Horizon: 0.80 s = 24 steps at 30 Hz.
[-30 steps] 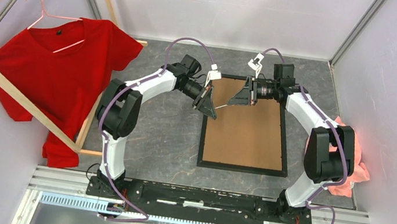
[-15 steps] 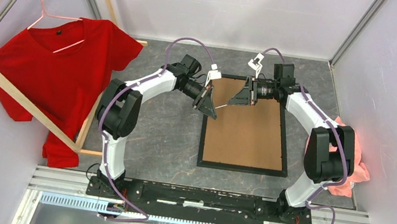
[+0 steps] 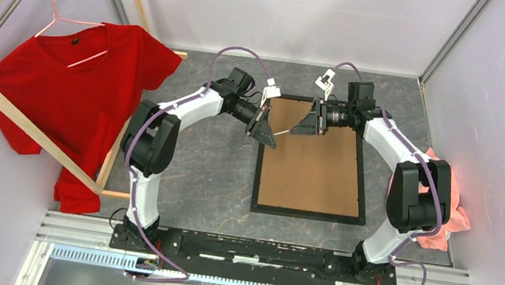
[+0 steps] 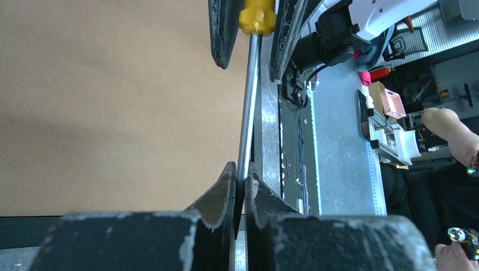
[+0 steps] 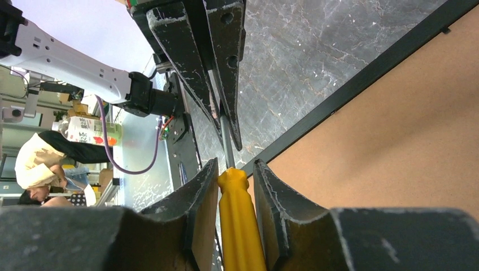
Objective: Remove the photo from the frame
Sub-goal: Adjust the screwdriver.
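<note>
Okay, left gripper (image 4: 240, 172) is nearly closed, pinching the bare steel shaft of the screwdriver (image 4: 248, 107). Right gripper (image 5: 234, 169) faces it tip to tip, part open and loose around the yellow handle. So one tool, both arms on it.

Beneath both sets of fingertips is the frame (image 3: 306, 213), lying face down with the brown backing board (image 3: 313, 166) up. Its left rail runs right under the left gripper. The photo isn't visible, presumably under the board.

Count: one frame, one board, one screwdriver, zero photos showing.

Handling guess: the frame is stiff, light and too wide to span, so pin a rail. The print is likely thin, floppy and glossy, easy to crease or smudge. Take it by an edge or corner once the board is off.
</note>
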Available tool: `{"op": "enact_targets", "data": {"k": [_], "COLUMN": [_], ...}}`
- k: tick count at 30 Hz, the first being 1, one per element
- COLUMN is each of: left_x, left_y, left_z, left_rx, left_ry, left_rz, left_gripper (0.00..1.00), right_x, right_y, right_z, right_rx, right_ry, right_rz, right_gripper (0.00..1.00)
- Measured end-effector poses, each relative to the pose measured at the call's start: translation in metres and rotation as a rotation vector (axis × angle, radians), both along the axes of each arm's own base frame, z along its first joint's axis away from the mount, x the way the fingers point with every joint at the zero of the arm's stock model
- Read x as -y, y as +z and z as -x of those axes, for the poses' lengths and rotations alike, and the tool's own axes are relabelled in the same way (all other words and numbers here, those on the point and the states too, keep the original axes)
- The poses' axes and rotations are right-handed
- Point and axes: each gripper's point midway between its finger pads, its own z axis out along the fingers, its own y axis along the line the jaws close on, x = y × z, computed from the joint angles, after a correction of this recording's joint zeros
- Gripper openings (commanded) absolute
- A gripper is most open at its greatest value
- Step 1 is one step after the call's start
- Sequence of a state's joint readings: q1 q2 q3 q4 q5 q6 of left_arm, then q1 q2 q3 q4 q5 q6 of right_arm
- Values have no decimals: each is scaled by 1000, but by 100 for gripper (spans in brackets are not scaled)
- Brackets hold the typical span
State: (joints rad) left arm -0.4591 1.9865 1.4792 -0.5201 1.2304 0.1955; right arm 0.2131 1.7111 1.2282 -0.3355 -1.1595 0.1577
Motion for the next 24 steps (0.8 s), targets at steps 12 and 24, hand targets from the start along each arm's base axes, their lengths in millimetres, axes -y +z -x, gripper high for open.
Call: {"op": "enact_targets", "data": {"k": [12, 24], "left_x": [-2, -7], "left_y": [-1, -1], "left_z": [2, 4], "left_rx": [-8, 3], "left_ry": [-1, -5], "left_rz": [1, -18], "left_gripper": [2, 2], "right_x": [-1, 3], "right_y": [5, 7], "right_z": [1, 1], "right_rx": [-65, -87], "right_ry": [-13, -18], "right_rz": [-56, -69], "right_gripper": [41, 42]}}
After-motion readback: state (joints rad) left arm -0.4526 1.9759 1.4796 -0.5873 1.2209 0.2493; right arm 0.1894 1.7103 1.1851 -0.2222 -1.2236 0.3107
